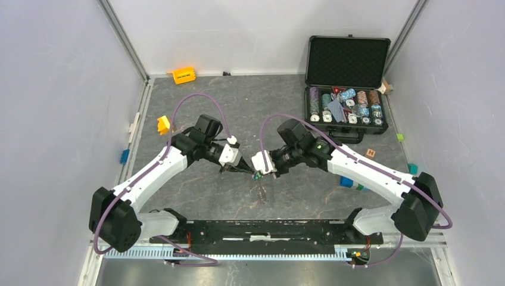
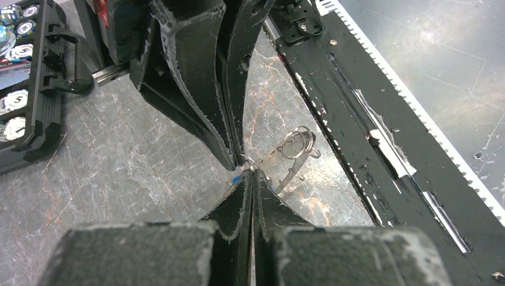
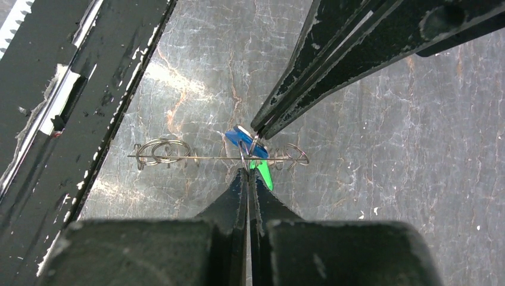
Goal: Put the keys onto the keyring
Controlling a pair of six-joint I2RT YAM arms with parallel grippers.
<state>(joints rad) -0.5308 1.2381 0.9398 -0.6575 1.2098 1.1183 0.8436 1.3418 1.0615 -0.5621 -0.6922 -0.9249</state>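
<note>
Both grippers meet tip to tip over the middle of the table. The keyring (image 3: 159,156) shows as thin silver wire: a narrow metal strip (image 2: 279,156) with split-ring loops at its ends. The blue key (image 3: 238,138) and green key (image 3: 262,173) sit where a small wire loop crosses the strip. My left gripper (image 2: 251,171) is shut, pinching that wire from one side; its fingers (image 3: 298,89) enter the right wrist view from the upper right. My right gripper (image 3: 248,171) is shut on the same wire from the opposite side, beside the green key. In the top view the keys (image 1: 257,176) are a tiny speck.
An open black case (image 1: 345,59) of poker chips stands at the back right. An orange block (image 1: 183,75), a yellow block (image 1: 162,124), blue and green blocks (image 1: 351,182) and a small wooden cube (image 1: 370,152) lie around. The black base rail (image 1: 268,229) runs along the near edge.
</note>
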